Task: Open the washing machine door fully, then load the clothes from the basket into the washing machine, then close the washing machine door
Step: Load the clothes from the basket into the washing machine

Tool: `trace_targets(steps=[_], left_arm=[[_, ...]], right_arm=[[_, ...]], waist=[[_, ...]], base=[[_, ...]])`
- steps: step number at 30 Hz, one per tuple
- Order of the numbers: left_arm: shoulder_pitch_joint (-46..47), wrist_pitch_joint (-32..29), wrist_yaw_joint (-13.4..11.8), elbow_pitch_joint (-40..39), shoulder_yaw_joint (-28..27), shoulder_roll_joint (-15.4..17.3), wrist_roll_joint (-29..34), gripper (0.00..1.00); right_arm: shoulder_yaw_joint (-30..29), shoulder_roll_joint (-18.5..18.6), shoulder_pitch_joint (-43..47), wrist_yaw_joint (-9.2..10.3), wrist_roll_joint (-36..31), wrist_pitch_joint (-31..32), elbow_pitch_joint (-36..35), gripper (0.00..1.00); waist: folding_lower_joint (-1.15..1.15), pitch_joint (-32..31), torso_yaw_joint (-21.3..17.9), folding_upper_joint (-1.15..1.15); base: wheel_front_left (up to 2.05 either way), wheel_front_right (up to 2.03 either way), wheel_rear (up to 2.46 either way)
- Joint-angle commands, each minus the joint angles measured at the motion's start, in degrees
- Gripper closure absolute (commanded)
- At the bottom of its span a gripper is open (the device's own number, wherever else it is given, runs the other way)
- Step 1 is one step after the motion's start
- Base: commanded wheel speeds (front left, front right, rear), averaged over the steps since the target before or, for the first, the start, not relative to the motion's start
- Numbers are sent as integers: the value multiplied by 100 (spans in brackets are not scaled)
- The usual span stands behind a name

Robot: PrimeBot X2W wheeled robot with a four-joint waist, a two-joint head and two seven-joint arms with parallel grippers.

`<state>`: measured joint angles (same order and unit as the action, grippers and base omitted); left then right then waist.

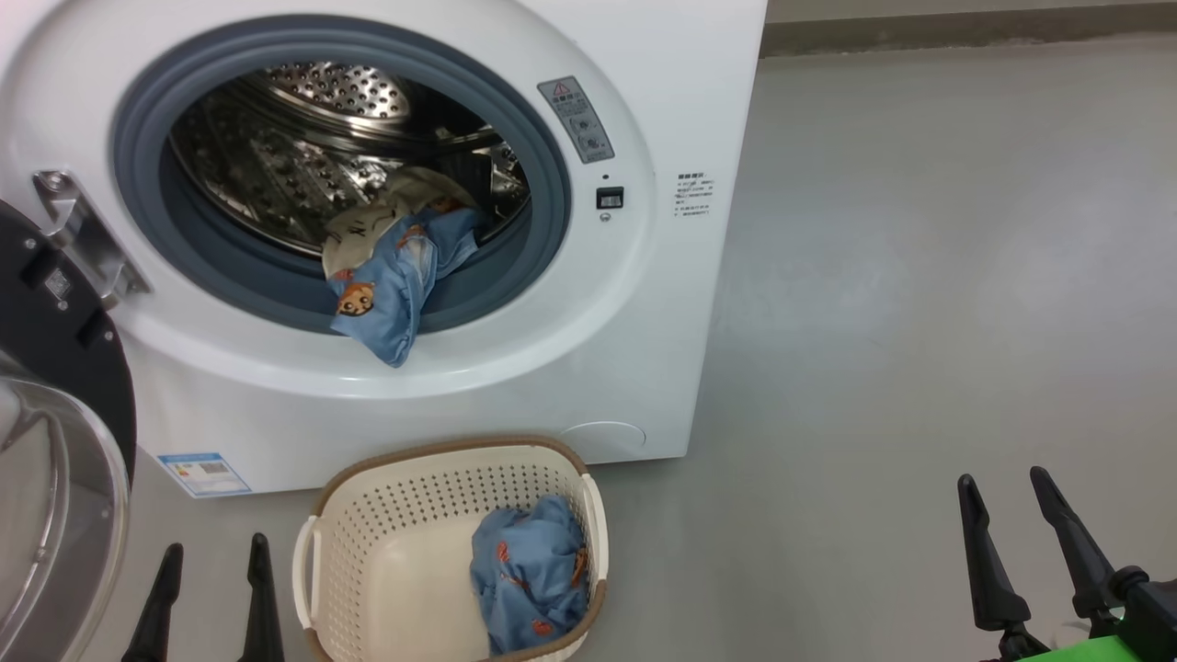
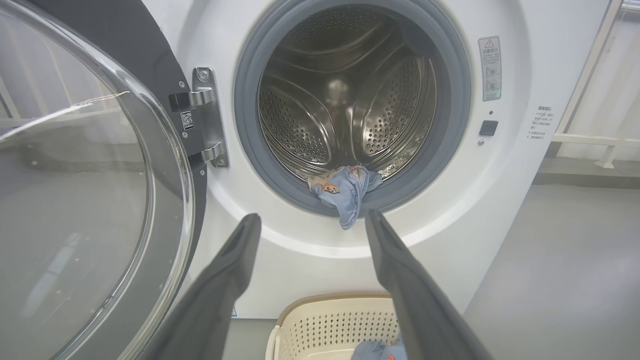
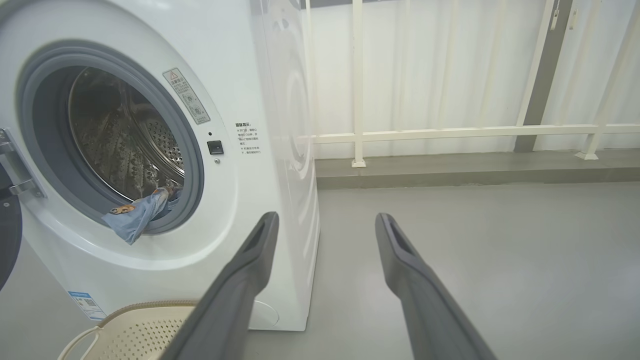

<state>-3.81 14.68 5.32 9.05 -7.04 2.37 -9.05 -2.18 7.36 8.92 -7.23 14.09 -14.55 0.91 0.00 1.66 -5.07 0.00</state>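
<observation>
Our left gripper [image 1: 215,550] and right gripper [image 1: 1002,476] stand spread, empty. Remaining clothes [image 1: 529,575] lie in the basket [image 1: 441,450] just right of the left gripper; we should pinch the bundle's bulk and push it deep (a piece [image 1: 386,303] ahead droops over the gasket [image 1: 554,230])

Grey floor [image 1: 919,276], white railing [image 3: 450,134]

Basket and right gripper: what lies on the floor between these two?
The stretch is bare: in the head view, plain grey floor lies between the basket and the right gripper.
</observation>
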Motion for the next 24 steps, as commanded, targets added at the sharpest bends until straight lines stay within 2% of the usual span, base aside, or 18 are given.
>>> trace_targets(steps=[1, 6, 12, 24], left_arm=[[104, 31, -39, -159, -151, 51, -55, 0], [304, 31, -25, -70, -178, 51, -86, 0], [994, 32, 25, 208, -289, 53, -51, 0], [2897, 32, 139, 1453, -327, 509, 147, 0]], right_arm=[[101, 94, -47, -25, -43, -45, -160, 0], [121, 63, -172, -25, -34, -45, -175, 0], [137, -32, -433, -25, -33, -45, -201, 0], [355, -159, -1202, -25, 2, -45, -198, 0]], waist=[[0, 37, -21, 0], [0, 243, -101, 0], [0, 771, -209, 0], [0, 1838, -526, 0]], base=[[0, 0, 0], [0, 0, 0], [0, 0, 0], [0, 0, 0]])
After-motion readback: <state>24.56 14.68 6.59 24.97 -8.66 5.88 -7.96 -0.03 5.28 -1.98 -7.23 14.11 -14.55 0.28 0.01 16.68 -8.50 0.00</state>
